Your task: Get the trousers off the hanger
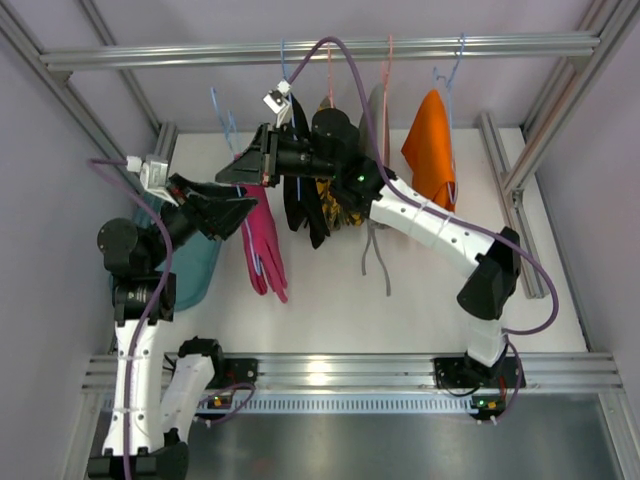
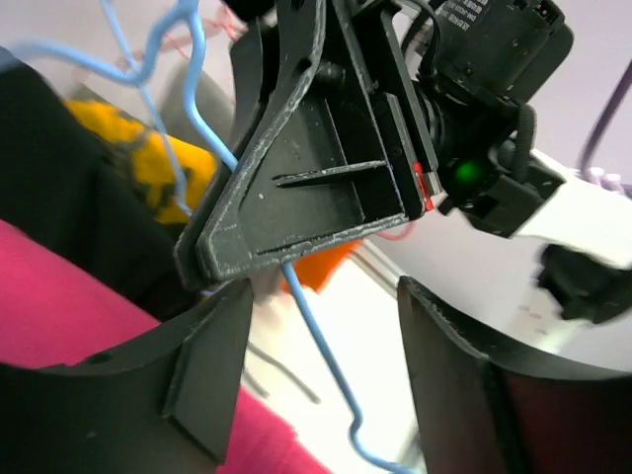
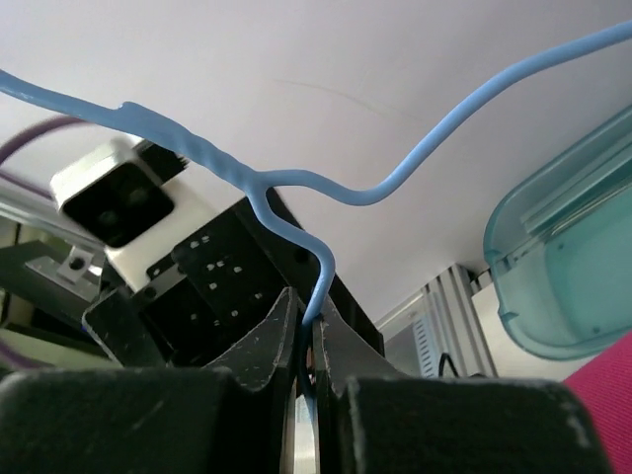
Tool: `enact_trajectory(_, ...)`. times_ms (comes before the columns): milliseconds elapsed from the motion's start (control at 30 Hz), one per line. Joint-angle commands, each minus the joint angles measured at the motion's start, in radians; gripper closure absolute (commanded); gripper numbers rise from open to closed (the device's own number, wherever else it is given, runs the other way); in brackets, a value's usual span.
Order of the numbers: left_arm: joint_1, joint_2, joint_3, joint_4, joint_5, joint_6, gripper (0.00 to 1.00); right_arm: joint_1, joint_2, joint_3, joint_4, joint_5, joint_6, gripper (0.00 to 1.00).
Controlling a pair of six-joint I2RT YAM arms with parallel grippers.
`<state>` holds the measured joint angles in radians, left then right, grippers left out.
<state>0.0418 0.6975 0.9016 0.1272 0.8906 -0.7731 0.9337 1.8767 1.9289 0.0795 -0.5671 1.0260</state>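
The magenta trousers (image 1: 264,243) hang from a thin blue wire hanger (image 1: 222,118), with the black trousers (image 1: 304,212) just to their right. My right gripper (image 1: 238,172) is shut on the hanger's wire, which runs pinched between the two pads (image 3: 314,321). My left gripper (image 1: 240,212) sits just below it, open. The blue wire (image 2: 318,341) passes freely between its fingers (image 2: 209,370). Magenta cloth (image 2: 69,316) and black cloth (image 2: 54,197) fill the left of the left wrist view.
A teal plastic bin (image 1: 192,268) lies under the left arm. Orange (image 1: 431,150) and yellow (image 1: 342,212) garments and a grey one (image 1: 375,250) hang from the top rail (image 1: 400,45) to the right. Frame posts flank the table.
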Motion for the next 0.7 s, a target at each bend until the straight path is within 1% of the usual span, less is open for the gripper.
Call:
enact_trajectory(0,-0.002,-0.09,0.036,-0.123,-0.162,0.245,0.33,-0.009,-0.036,0.094,0.114,0.021,0.061,1.0)
enact_trajectory(100,-0.002,-0.151,0.022,-0.233,-0.241,0.339,0.28,-0.013,-0.042,0.101,0.118,0.022,0.088,1.0)
enact_trajectory(167,-0.002,-0.186,0.013,-0.309,-0.263,0.383,0.26,-0.016,-0.048,0.102,0.118,0.032,0.095,1.0)
enact_trajectory(200,-0.002,-0.202,0.005,-0.334,-0.271,0.406,0.23,-0.016,-0.051,0.102,0.117,0.033,0.098,1.0)
enact_trajectory(233,-0.002,-0.238,-0.001,-0.356,-0.281,0.444,0.21,-0.018,-0.054,0.108,0.118,0.035,0.101,1.0)
enact_trajectory(400,-0.002,-0.345,-0.062,-0.506,-0.303,0.581,0.2,-0.029,-0.056,0.134,0.121,0.041,0.112,1.0)
enact_trajectory(533,-0.002,-0.409,-0.085,-0.599,-0.315,0.644,0.21,-0.048,-0.054,0.165,0.124,0.044,0.114,1.0)
enact_trajectory(633,-0.002,-0.44,-0.099,-0.63,-0.301,0.653,0.21,-0.053,-0.051,0.179,0.132,0.047,0.114,1.0)
enact_trajectory(667,-0.002,-0.444,-0.102,-0.63,-0.259,0.672,0.22,-0.053,-0.05,0.182,0.129,0.049,0.114,1.0)
